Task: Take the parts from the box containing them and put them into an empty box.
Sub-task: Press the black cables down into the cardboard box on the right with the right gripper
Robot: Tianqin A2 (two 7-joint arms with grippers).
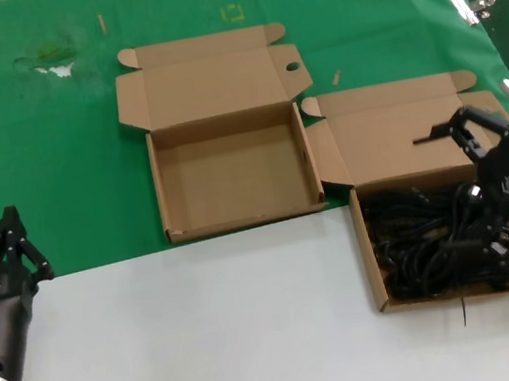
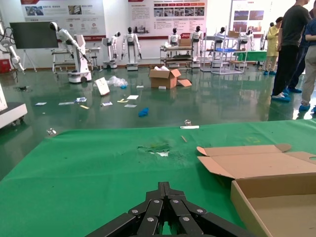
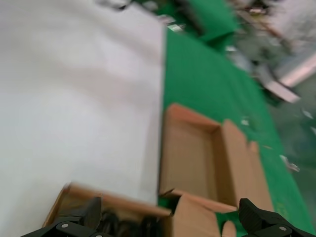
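Right tool (image 1: 486,134), black and multi-fingered, sits at the right of the head frame over the far right part of the shallow brown cardboard box holding the cords (image 1: 375,268); its fingers are spread wide open and grip nothing. Tangled black rubbery power cord bundles (image 1: 437,241) fill that box at lower right, lying just below and toward frame-left of the tool. The pile runs mostly left-right across the box, though single loops can't be told apart. Right arm is clearly the nearer one, so the coming move looks like a short drop down and inward onto the pile. Empty brown cardboard box (image 1: 167,188) with its lid flap open sits mid-frame, just left of the full one, their flaps nearly touching. Only the full box straddles the edge between green cloth (image 1: 42,163) and white table (image 1: 208,330). Left tool (image 1: 14,245) is parked at lower left, fingers drawn together on nothing, well apart from both boxes.
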